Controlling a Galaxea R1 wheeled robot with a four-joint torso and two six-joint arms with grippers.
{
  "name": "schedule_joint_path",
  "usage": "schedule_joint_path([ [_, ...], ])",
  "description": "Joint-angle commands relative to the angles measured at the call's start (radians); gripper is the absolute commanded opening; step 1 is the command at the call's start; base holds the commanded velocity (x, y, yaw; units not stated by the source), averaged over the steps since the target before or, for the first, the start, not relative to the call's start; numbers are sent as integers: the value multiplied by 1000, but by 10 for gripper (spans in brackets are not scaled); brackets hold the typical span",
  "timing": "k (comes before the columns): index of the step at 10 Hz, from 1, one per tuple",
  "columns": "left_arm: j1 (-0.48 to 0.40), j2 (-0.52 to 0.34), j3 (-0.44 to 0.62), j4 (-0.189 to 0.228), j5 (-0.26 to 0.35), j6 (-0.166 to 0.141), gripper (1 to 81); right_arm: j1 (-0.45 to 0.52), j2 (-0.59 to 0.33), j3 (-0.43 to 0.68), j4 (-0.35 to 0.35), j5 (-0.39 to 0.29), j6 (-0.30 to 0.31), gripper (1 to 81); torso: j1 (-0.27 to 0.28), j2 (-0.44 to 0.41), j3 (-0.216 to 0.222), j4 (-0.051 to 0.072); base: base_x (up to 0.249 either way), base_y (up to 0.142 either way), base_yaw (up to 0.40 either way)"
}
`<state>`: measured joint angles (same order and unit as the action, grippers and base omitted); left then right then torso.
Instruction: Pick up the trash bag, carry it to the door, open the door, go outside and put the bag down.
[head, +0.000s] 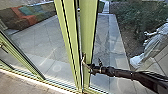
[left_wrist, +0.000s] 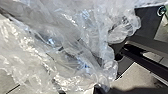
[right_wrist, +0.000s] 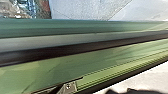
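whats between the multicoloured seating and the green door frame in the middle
In the head view, grey paving crossed by thin joint lines lies between the multicoloured seating and the green door frame.

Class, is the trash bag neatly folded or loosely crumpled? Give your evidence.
Loosely crumpled: in the left wrist view, the translucent trash bag bunches into uneven wrinkles, with ruffled edges.
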<state>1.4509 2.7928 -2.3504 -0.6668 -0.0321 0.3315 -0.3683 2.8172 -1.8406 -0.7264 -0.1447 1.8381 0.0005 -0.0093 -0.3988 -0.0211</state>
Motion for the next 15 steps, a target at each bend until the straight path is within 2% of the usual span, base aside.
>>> schedule_joint_path([
  [1, 3, -10, 10, -10, 92, -3, 10, 128, -55, 11, 110, -374, 72, 811, 0, 0, 0, 0, 0, 0, 0],
  [4, 1, -8, 11, -8, 90, -3, 10, 203, -114, 74, 128, -388, 70, 811, 1, 1, -2, 0, 0, 0, 0],
  [7, 1, -15, 10, -8, 92, -3, 10, 237, -114, 45, 128, -380, 69, 811, 3, 3, -3, 1, 0, 0, 0],
  [12, 3, -15, 11, -8, 93, -3, 10, 239, -109, 0, 124, -358, 69, 811, 4, 4, -4, 1, 0, 0, 0],
  [13, 3, -16, 11, -8, 93, -3, 10, 242, -109, -5, 120, -357, 69, 811, 4, 4, -63, 1, 0, 0, 0],
  [14, 3, -16, 10, -8, 93, -3, 10, 245, -112, -6, 117, -352, 69, 811, 4, 4, -103, 1, 0, 0, 0],
  [15, 3, -16, 11, -8, 93, -3, 10, 248, -114, -12, 119, -349, 70, 811, 4, 4, -83, 1, 0, 0, 0],
])
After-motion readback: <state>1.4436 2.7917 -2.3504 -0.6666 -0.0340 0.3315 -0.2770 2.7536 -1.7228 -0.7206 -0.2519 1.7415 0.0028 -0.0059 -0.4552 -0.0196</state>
